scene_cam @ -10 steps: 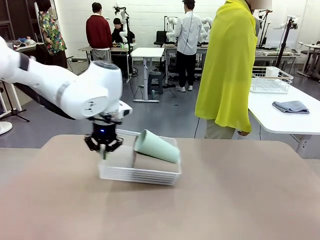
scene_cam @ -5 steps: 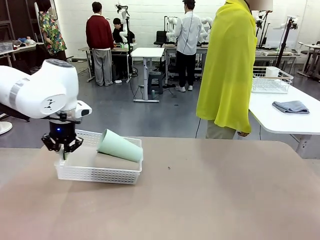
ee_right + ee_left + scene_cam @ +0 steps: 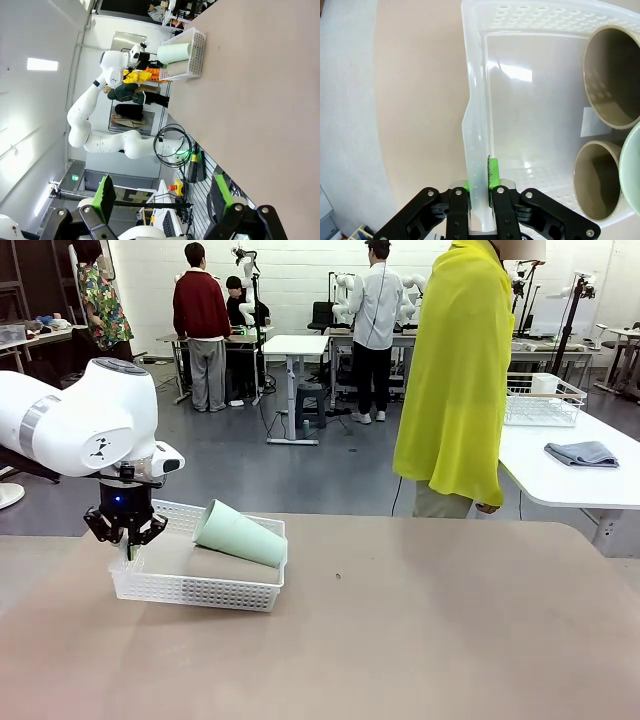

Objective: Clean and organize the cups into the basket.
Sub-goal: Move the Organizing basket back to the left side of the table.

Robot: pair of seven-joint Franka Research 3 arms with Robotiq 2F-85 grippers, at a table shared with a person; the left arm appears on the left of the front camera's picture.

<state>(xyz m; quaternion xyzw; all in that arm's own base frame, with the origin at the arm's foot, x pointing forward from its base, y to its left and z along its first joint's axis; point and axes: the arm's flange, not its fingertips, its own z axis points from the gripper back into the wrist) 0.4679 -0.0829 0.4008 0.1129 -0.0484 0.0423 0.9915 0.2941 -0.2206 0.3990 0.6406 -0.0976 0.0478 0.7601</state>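
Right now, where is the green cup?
In the front view the green cup lies tilted in the white basket at the table's left, resting on the brown cups, just right of the left tool.

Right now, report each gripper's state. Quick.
Left gripper: shut on the rim of the basket.
Right gripper: open, holding nothing.

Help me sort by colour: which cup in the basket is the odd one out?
The mint green cup, lying on its side on top, its mouth facing the left claw. The other two cups are taupe-brown and lie beneath it in the basket.
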